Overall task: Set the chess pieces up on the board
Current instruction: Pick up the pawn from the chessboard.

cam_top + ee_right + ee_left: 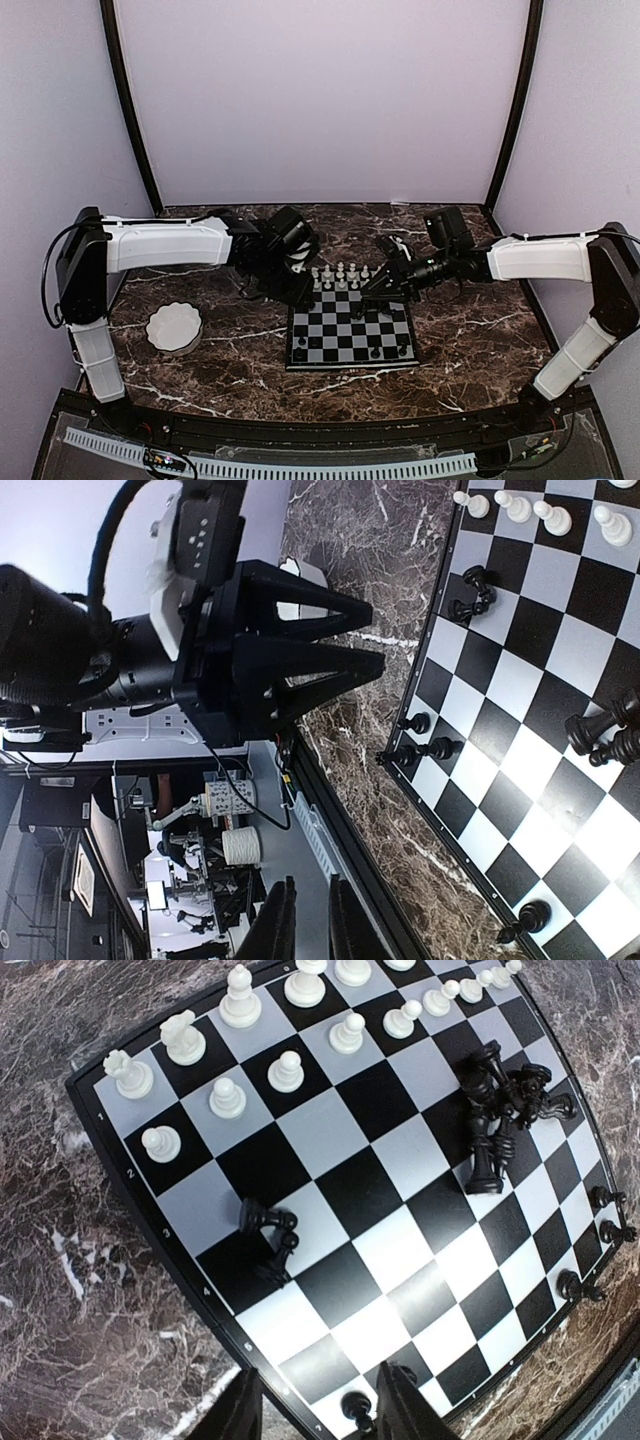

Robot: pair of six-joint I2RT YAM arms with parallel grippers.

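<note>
The board (352,336) lies mid-table. White chess pieces (340,274) stand in rows along its far edge. In the left wrist view the white pieces (240,1005) stand upright, a heap of black pieces (500,1110) lies tumbled on the board (400,1170), and two black pieces (268,1235) lie fallen. My left gripper (304,290) (325,1400) is open and empty beside the board's left edge, with a black pawn (357,1407) between its fingers' lines. My right gripper (381,284) (312,900) shows only a narrow slit, with nothing seen in it.
A white scalloped bowl (174,328) sits on the marble left of the board. Single black pawns (605,1210) stand along the board's near edge. The right wrist view shows the left gripper (378,638) spread open beside the board (560,680).
</note>
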